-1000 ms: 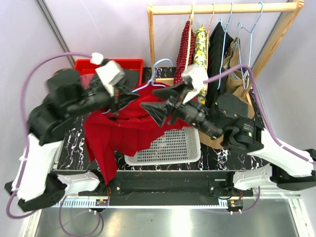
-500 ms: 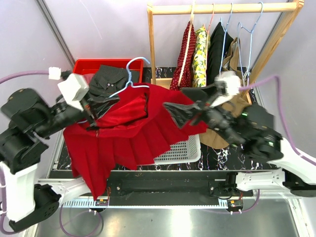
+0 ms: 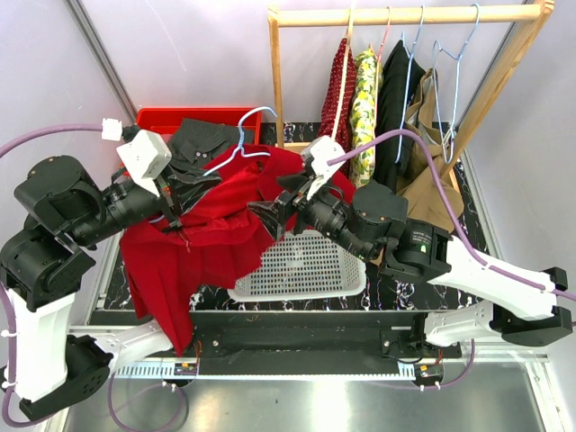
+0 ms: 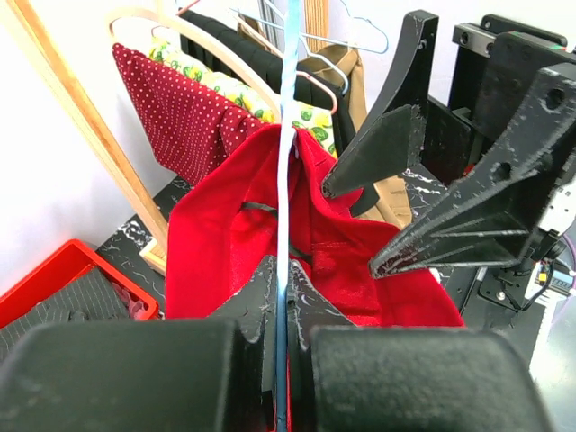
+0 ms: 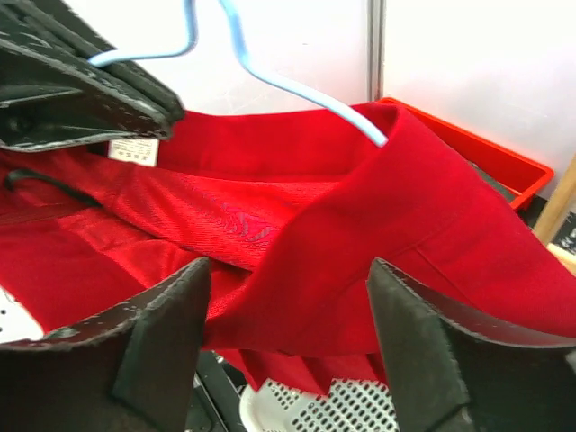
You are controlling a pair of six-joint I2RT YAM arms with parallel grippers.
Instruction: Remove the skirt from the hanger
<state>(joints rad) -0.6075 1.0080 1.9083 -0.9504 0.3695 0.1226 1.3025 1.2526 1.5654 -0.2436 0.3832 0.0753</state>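
the left gripper [image 4: 282,310] has its fingers pressed together on the thin blue wire of the hanger [image 4: 286,171], holding it up. the wire runs straight away from those fingers. the red skirt [image 4: 216,243] hangs off the wire's far end, its waistband draped over the hanger's shoulder. the right gripper [image 5: 288,333] has its fingers spread wide, with nothing between them. directly ahead of that gap lies the folded waistband, running left to right across the view, and the hanger's arm pokes out of the cloth above it. from overhead, the right gripper [image 3: 270,212] sits over the right part of the skirt; whether a fingertip touches it is hard to tell. the skirt's bulk falls left and down past the near edge of the table [image 3: 387,292]. the right arm is free and nearer the waistband, so the pull likely falls to it.
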